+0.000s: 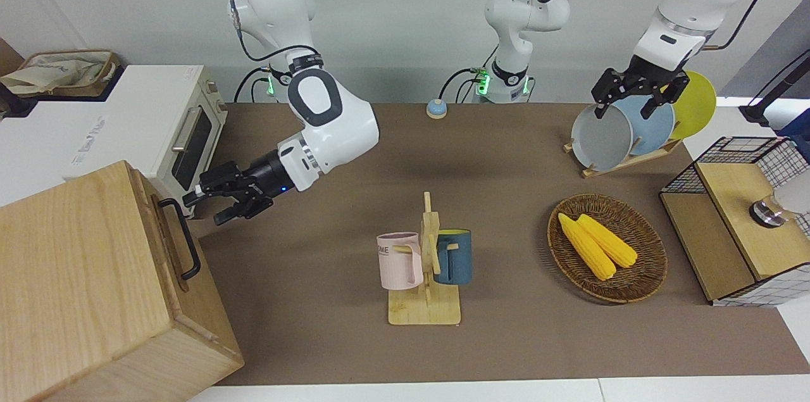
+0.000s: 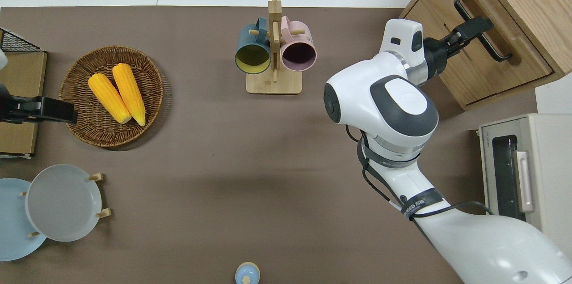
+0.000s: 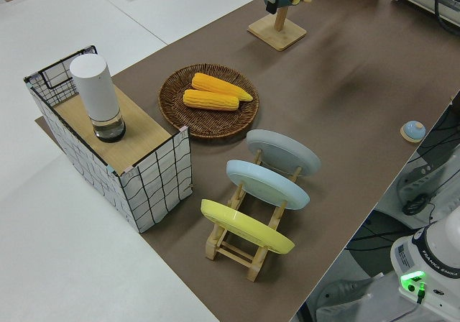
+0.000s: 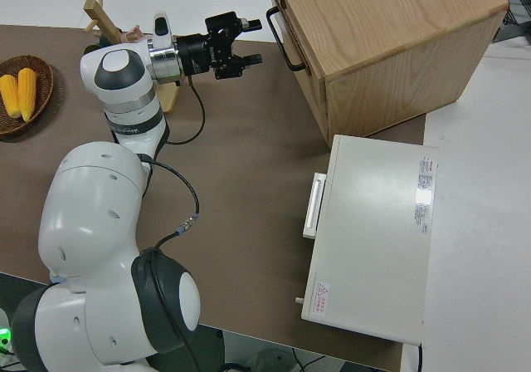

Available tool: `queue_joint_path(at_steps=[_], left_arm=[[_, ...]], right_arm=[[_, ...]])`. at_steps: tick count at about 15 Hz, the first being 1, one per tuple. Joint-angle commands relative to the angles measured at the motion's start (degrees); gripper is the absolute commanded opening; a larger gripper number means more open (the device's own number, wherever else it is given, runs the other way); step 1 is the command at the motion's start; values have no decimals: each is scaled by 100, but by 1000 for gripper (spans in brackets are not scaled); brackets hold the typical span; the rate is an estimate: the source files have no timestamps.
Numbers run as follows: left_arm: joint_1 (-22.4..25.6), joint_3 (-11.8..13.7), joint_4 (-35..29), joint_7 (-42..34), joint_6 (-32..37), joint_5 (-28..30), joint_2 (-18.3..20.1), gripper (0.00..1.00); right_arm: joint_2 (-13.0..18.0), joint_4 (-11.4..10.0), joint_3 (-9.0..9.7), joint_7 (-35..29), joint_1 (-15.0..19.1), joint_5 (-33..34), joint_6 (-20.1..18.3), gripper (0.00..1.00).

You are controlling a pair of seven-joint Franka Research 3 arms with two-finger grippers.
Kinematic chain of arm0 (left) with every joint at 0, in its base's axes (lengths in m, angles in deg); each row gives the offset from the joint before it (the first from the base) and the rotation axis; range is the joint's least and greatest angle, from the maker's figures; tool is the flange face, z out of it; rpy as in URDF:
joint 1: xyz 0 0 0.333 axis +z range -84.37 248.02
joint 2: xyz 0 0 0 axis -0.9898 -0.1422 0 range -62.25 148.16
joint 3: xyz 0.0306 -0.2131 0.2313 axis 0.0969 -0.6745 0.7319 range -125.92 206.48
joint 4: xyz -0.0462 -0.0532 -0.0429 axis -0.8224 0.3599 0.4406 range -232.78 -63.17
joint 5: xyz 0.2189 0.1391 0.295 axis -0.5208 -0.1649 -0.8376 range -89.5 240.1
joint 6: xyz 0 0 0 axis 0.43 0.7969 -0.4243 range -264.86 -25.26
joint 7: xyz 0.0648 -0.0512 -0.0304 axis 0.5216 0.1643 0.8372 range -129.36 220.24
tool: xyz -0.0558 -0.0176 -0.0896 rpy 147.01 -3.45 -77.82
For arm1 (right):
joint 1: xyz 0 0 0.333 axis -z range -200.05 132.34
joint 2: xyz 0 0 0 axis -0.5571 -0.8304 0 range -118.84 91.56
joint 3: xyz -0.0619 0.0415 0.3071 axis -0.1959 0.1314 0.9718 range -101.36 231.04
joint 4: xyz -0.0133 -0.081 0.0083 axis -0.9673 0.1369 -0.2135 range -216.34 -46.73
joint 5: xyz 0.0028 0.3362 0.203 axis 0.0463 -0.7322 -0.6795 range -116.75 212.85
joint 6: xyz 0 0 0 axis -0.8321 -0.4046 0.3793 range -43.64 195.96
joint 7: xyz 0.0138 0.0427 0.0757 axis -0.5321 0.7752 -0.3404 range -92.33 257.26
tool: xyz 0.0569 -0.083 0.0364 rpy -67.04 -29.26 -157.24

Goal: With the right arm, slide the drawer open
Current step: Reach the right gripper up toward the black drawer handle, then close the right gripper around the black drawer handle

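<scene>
Right gripper [image 1: 212,202]: fingers spread, empty, level with the handle [image 1: 180,238] | drawer [image 2: 485,58]: shut, in the cabinet [image 4: 386,44] at the right arm's end of the table | left arm: parked | risk: fingers misaligned with the loop may close beside it and slip off.

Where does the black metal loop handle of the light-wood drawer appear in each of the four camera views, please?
Front view: black metal loop handle on the wooden cabinet's face, at the picture's left, a little below mid-height, toward the right arm's end.
Overhead view: handle at the top corner, the right gripper at it.
Left side view: not in it.
Right side view: handle at top centre, the gripper just short of it.
Shared landmark: the white toaster oven beside the cabinet.
</scene>
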Motion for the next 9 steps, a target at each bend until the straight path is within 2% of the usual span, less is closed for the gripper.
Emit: queue_joint_path(at_steps=[1, 4, 9], left_arm=[[-99, 94, 112, -41, -6, -78, -69, 995], [-99, 94, 112, -41, -6, -78, -69, 998], [-99, 94, 112, -41, -6, -78, -69, 998]], right_arm=[[-74, -283, 16, -407, 131, 773, 142, 981], [-92, -345, 7, -504, 228, 1003, 414, 979], [-136, -380, -2, -592, 324, 1188, 459, 933]])
